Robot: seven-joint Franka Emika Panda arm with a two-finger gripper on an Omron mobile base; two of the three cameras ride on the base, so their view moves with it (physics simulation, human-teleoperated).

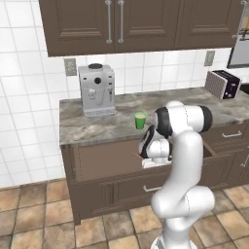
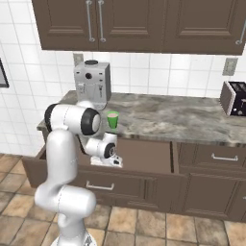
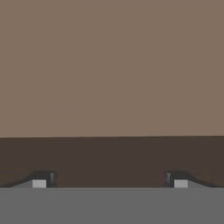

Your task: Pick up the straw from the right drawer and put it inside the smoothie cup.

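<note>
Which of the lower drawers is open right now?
The wide left drawer under the smoothie cup: it is pulled out, with the arm reaching in. The narrower drawers beside it are shut.

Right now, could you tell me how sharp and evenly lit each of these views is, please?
Left base view: soft, flat light, slightly blurry; the smoothie cup reads clearly. Right base view: likewise even, no glare on the counter. Hand view: featureless brown drawer surfaces, a darker band below, the tool tips wide apart.

counter (image 1: pixel 97 127): grey marble | on it: coffee machine (image 1: pixel 97 89); smoothie cup (image 1: pixel 140 120); toaster (image 1: pixel 222 83)
</note>
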